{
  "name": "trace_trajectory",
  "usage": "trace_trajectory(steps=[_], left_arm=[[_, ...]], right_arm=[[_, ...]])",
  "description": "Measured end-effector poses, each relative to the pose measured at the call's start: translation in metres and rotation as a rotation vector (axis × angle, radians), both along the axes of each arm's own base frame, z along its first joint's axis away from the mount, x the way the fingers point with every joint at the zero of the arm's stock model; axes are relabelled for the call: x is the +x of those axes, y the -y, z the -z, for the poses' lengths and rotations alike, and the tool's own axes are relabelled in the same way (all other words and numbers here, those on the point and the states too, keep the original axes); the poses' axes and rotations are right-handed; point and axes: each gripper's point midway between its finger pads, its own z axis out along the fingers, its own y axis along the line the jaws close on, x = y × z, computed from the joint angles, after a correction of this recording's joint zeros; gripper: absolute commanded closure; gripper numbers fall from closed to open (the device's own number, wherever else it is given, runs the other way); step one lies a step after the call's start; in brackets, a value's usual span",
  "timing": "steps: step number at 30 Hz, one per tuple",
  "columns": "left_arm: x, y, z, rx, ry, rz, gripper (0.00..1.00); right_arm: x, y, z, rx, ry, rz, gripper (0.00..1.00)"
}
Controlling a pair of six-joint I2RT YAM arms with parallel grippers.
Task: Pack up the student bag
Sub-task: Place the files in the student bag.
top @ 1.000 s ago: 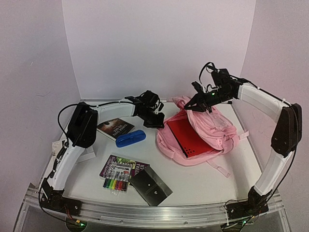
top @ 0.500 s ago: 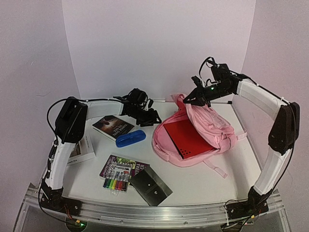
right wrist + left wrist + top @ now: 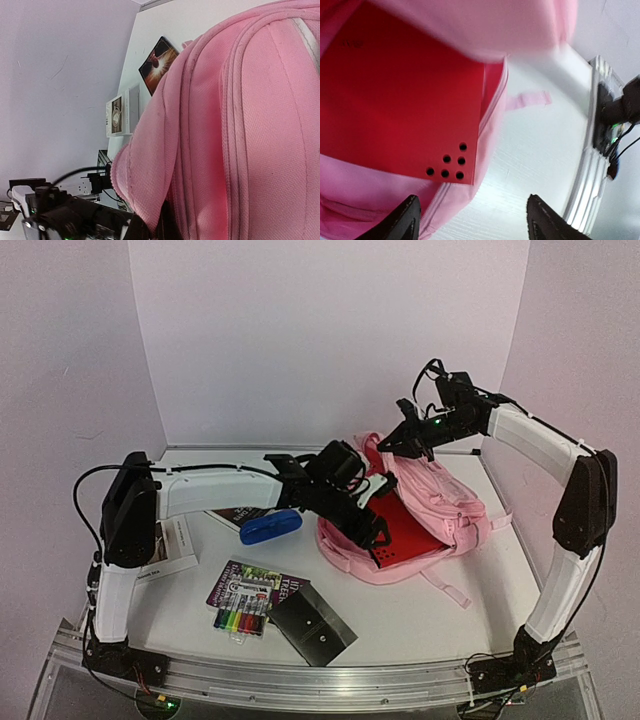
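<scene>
Two jobs: right fingers (image 3: 408,437) clench the soft pink fabric student bag (image 3: 452,505) open; released left fingers (image 3: 405,220) should nudge flat red notebook (image 3: 405,100) deeper.

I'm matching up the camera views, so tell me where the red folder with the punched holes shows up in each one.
Top external: the red folder lies inside the open student bag, right of centre.
Left wrist: the red folder fills the upper left, with its holes near the lower corner.
Right wrist: not in view.
Shared landmark: the pink student bag, seen in all three views.
</scene>
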Motion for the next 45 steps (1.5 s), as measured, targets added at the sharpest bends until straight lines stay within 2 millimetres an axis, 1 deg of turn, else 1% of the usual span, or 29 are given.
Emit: trace_trajectory(steps=[1, 3, 5, 10, 14, 19, 21, 23, 24, 25, 27, 30, 36, 38, 41, 45], left_arm=[[-0.007, -0.001, 0.010, 0.023, 0.003, 0.012, 0.23], [-0.015, -0.004, 0.026, 0.062, 0.003, 0.017, 0.16], [-0.016, -0.008, 0.039, 0.096, 0.018, 0.012, 0.15], [-0.006, -0.009, 0.052, 0.130, 0.063, -0.026, 0.14], [-0.001, 0.002, 0.066, 0.137, 0.062, -0.025, 0.14], [-0.005, 0.008, 0.085, 0.154, 0.020, 0.005, 0.16], [-0.008, 0.007, 0.092, 0.169, 0.002, 0.013, 0.22], [-0.009, 0.008, 0.096, 0.179, -0.013, 0.016, 0.30], [-0.008, 0.009, 0.097, 0.180, -0.020, 0.010, 0.35], [-0.007, 0.010, 0.098, 0.179, -0.026, 0.003, 0.44], [-0.007, 0.010, 0.099, 0.179, -0.037, -0.009, 0.58], [-0.008, 0.010, 0.099, 0.172, -0.069, -0.029, 0.75], [-0.016, 0.014, 0.096, 0.133, -0.170, -0.046, 0.96], [-0.018, 0.015, 0.094, 0.119, -0.199, -0.040, 1.00], [-0.024, 0.015, 0.087, 0.098, -0.239, -0.030, 1.00], [-0.028, 0.017, 0.067, 0.058, -0.263, -0.014, 1.00]], right_arm=[[0.000, 0.000, 0.000, 0.003, -0.003, 0.001, 1.00], [0.000, 0.000, -0.001, 0.007, -0.010, 0.003, 1.00], [0.000, 0.000, -0.001, 0.011, -0.015, 0.004, 1.00], [0.000, 0.000, -0.001, 0.015, -0.018, 0.005, 1.00], [0.000, 0.000, 0.000, 0.017, -0.019, 0.004, 1.00], [0.000, 0.000, 0.000, 0.018, -0.018, 0.003, 1.00], [0.000, 0.000, 0.000, 0.019, -0.017, 0.003, 1.00], [0.000, 0.000, 0.000, 0.019, -0.016, 0.003, 1.00], [0.000, 0.000, 0.000, 0.019, -0.016, 0.003, 1.00], [0.000, 0.000, 0.000, 0.019, -0.016, 0.003, 1.00], [0.000, 0.000, -0.001, 0.019, -0.016, 0.003, 1.00], [0.000, 0.000, 0.000, 0.019, -0.016, 0.003, 1.00], [-0.001, 0.000, 0.004, 0.016, -0.026, 0.002, 1.00], [-0.001, 0.000, 0.004, 0.015, -0.027, 0.002, 1.00], [-0.001, 0.000, 0.004, 0.015, -0.026, 0.002, 1.00], [-0.001, 0.000, 0.005, 0.014, -0.028, 0.002, 1.00]])
